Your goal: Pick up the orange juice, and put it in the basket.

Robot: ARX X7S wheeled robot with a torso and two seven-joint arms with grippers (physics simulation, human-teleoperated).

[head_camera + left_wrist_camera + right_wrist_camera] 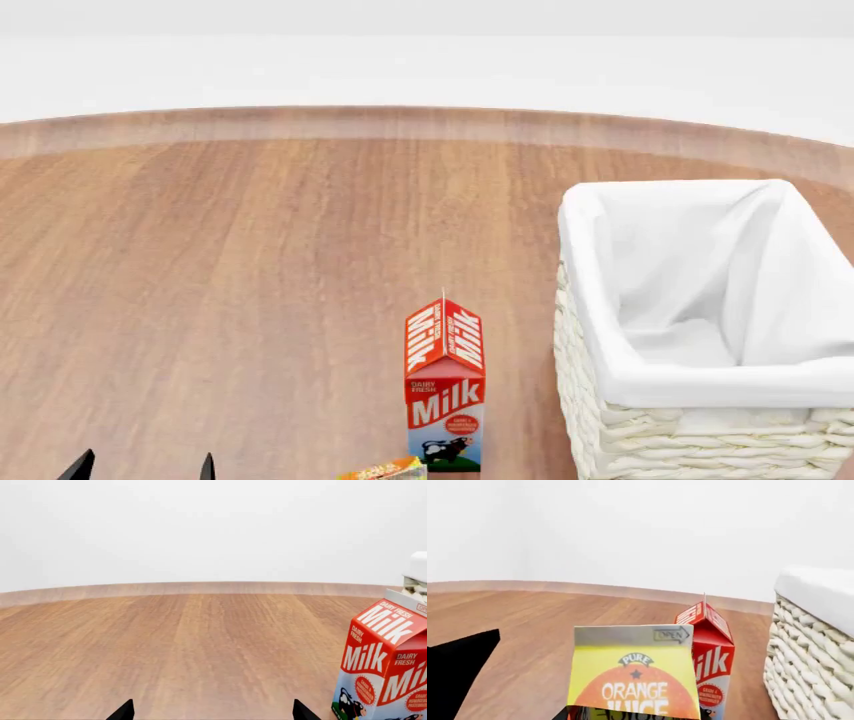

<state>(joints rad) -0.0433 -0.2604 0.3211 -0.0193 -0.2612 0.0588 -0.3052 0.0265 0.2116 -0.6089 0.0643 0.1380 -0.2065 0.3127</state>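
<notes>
The orange juice (634,677), a yellow carton with an orange circle, fills the near middle of the right wrist view. Only its top corner (384,470) shows at the bottom edge of the head view, just left of the milk carton. One black finger (460,672) of my right gripper shows beside the juice with bare wood between them; the other finger is hidden. The white wicker basket (601,430) with its cloth liner stands to the right of both cartons and looks empty. My left gripper (212,713) is open and empty over bare wood; its tips also show in the head view (144,467).
A red-white milk carton (445,385) stands upright between the juice and the basket, close to the basket's left wall; it also shows in the right wrist view (710,655) and the left wrist view (387,665). The wooden table (240,260) ends at a curved far edge.
</notes>
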